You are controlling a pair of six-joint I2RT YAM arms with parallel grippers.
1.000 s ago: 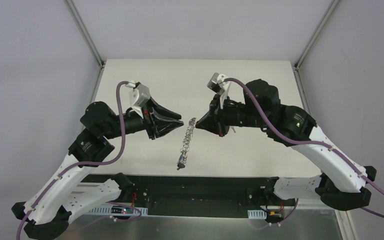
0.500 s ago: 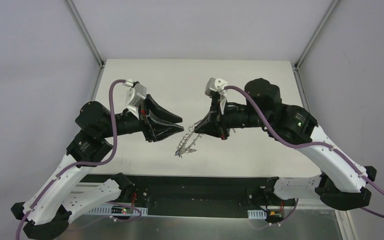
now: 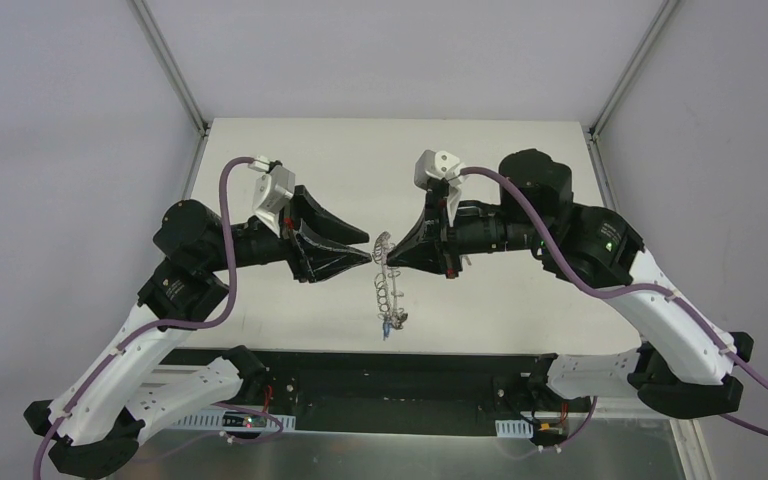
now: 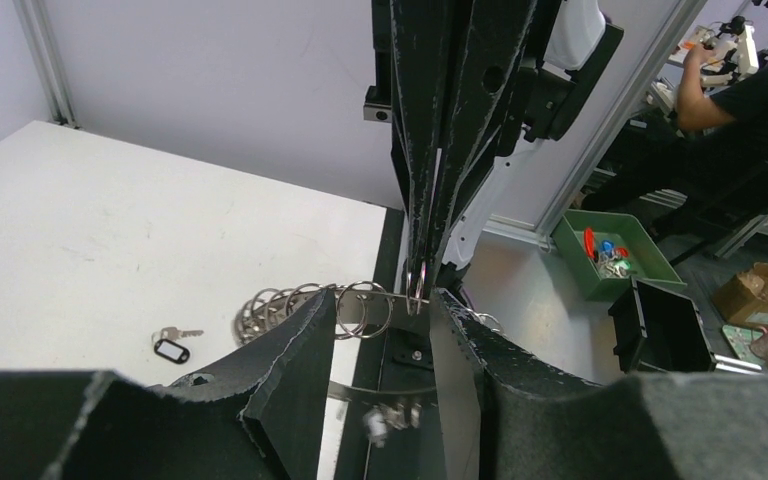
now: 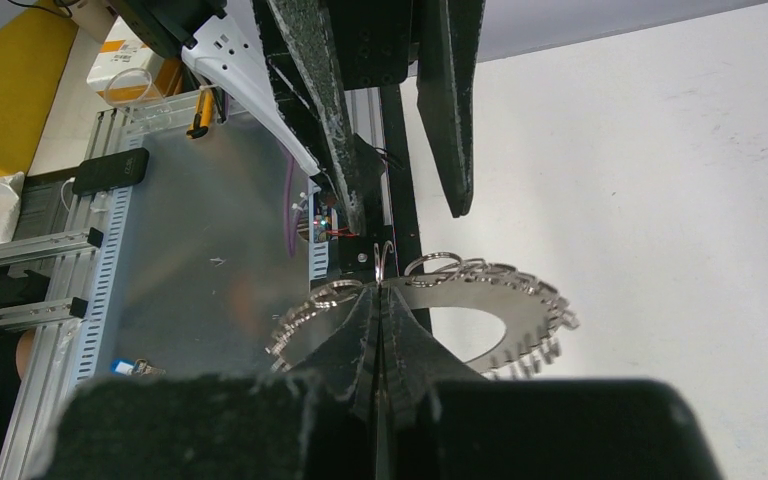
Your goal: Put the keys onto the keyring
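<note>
Brings left gripper (image 3: 366,256) in, jaws spread just short of the top loops of keyring (image 3: 387,287), now hanging straight mid-air from right gripper (image 3: 391,262), pinched tight. Probably readies a loop for threading; leaves black-tagged key (image 4: 171,346) on table (image 4: 80,230).

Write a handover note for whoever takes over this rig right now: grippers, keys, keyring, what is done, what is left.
Right gripper: shut on a wire loop of the keyring, held in the air.
Left gripper: open, fingers just short of the rim.
Done: one key seems to hang under the ring.
Left: black-tagged key lies on the table; thread it on.
</note>
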